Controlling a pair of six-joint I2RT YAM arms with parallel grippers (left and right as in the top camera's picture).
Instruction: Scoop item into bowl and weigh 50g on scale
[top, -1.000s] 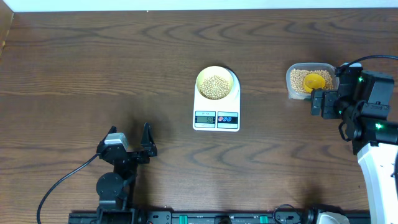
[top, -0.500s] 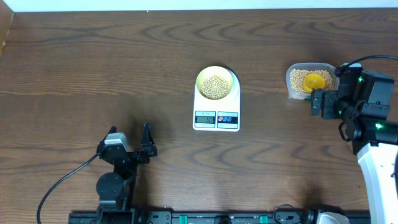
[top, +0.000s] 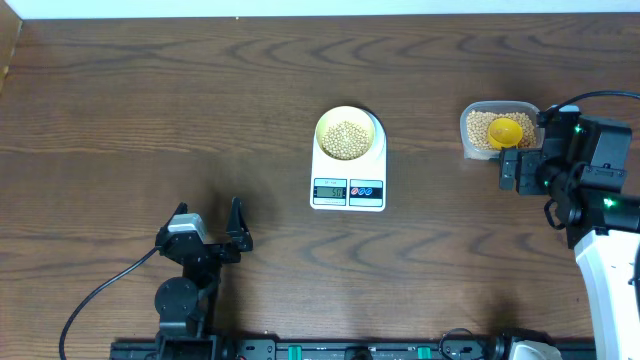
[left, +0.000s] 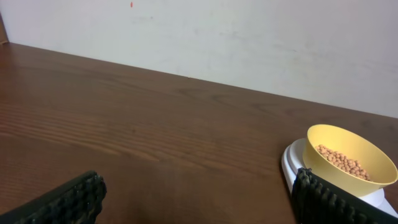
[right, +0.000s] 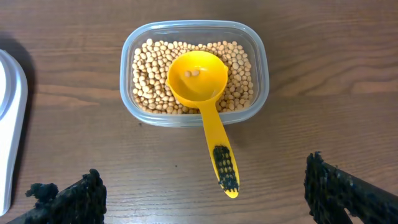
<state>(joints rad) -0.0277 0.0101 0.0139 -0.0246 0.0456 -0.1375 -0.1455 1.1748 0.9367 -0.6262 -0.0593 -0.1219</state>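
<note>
Beans (left: 343, 163) small, round, tan, in pale-yellow bowl (left: 354, 143)

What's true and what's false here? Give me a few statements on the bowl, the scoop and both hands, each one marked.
1. The small round pale-yellow bowl sits on the white rectangular digital scale. True.
2. That bowl is empty. False: it holds small round tan beans.
3. The yellow plastic long-handled scoop lies flat on bare wood. False: its cup rests on beans in the clear plastic container, with the handle out over the rim.
4. The right hand grips the scoop. False: it is open and holds nothing.
5. The left hand is open and empty. True.
</note>
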